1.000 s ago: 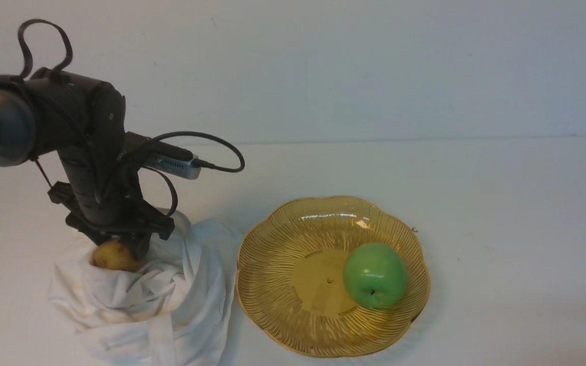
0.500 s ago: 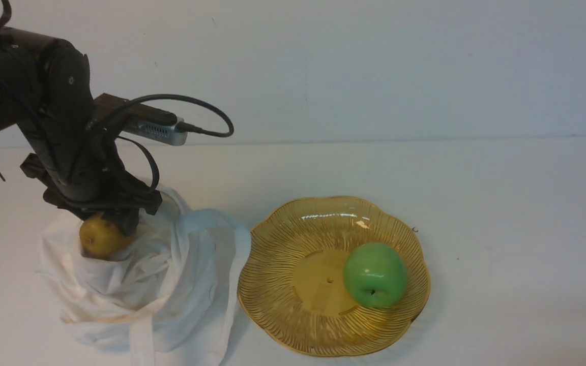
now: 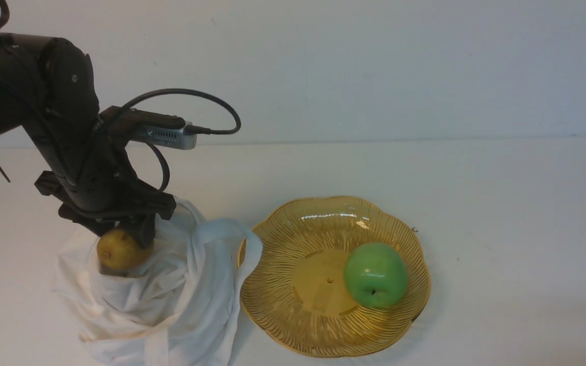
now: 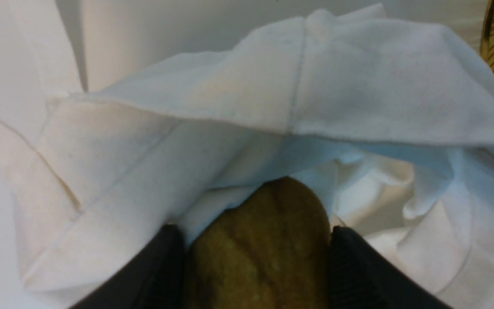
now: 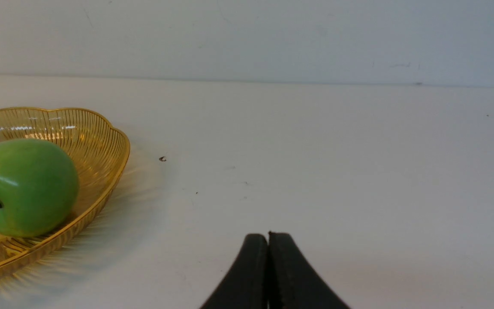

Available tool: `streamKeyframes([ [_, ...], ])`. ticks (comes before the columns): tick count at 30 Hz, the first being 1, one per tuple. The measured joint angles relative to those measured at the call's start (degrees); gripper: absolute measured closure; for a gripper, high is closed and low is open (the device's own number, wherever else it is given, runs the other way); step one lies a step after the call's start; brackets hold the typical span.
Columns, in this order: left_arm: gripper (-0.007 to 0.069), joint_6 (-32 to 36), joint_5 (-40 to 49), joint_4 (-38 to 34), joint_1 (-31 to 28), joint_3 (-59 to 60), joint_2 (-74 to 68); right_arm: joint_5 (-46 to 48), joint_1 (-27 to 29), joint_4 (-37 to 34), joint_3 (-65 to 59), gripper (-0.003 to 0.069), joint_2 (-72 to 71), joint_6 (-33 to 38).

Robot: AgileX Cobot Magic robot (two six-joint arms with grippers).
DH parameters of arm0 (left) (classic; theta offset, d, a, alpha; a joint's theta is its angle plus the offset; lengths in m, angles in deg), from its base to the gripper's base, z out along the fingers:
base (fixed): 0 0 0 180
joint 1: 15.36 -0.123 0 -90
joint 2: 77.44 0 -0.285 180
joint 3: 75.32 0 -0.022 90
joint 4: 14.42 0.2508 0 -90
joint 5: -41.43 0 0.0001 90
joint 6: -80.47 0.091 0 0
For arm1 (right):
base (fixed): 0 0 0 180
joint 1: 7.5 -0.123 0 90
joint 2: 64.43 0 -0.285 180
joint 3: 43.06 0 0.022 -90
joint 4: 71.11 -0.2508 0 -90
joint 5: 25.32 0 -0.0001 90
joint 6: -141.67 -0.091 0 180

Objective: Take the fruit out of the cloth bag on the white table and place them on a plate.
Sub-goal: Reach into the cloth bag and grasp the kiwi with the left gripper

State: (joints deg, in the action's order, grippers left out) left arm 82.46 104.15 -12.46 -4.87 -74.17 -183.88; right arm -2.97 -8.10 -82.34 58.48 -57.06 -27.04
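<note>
My left gripper (image 3: 122,244) is shut on the fruit (image 3: 119,250), a small yellowish-brown speckled oval, and holds it just above the mouth of the cloth bag (image 3: 171,290). In the left wrist view the fruit (image 4: 260,244) sits between the two black fingers (image 4: 354,266), with the bag's white folds (image 4: 272,98) around and beyond it. The amber plate (image 3: 293,229) lies to the right of the bag on the white table (image 3: 501,203). My right gripper (image 5: 268,240) is shut and empty above bare table, right of the plate (image 5: 101,146); it is out of the front view.
A glossy green apple (image 3: 375,275) lies in the plate's right half; it also shows in the right wrist view (image 5: 22,186). One bag strap (image 3: 232,239) arches over the plate's left rim. A grey wall stands behind the table.
My left gripper lifted the fruit up out of the bag, then shifted slightly right and lower. The bag's cloth was pulled up and its strap now reaches the plate's rim.
</note>
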Motion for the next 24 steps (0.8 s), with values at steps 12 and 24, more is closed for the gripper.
streamKeyframes([
  [12, 0.0208, 0.0, 0.0, -0.8, 0.0, 0.0, -5.2, 0.0, 0.0, 0.0, 0.0, 0.0671, 0.0, 0.0],
  [24, 0.0125, 0.1, 2.5, -3.8, 0.0, 0.0, -5.3, 0.0, 0.0, 0.0, 0.0, 0.0671, 0.0, 0.0],
])
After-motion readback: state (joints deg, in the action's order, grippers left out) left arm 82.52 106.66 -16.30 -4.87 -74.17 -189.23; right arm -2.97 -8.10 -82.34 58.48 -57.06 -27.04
